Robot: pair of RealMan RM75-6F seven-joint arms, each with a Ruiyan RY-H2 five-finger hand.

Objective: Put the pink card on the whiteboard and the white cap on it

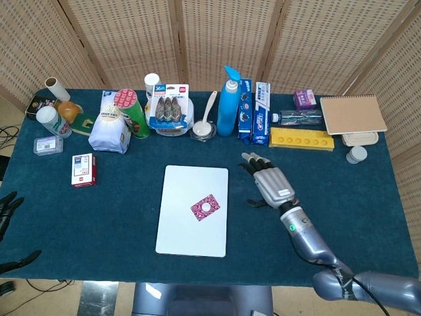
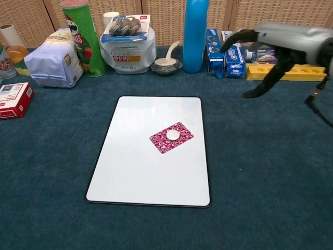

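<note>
pink card (image 2: 171,137) lies flat on the whiteboard (image 2: 140,172), white cap (image 2: 173,134) sitting on its middle. my right hand (image 1: 270,184) hangs over bare cloth right of the board, fingers spread, holding nothing. left hand (image 1: 6,209) at table's left edge, fingers unclear. readable: "36m" on the pack (image 1: 169,105).

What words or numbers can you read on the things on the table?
"36m" on the blister pack atop the clear tub.
Partial brand letters, not surely legible, on the green chip can.
Print on the toothpaste boxes, the red-and-white box and the white bag is too small or blurred.
</note>
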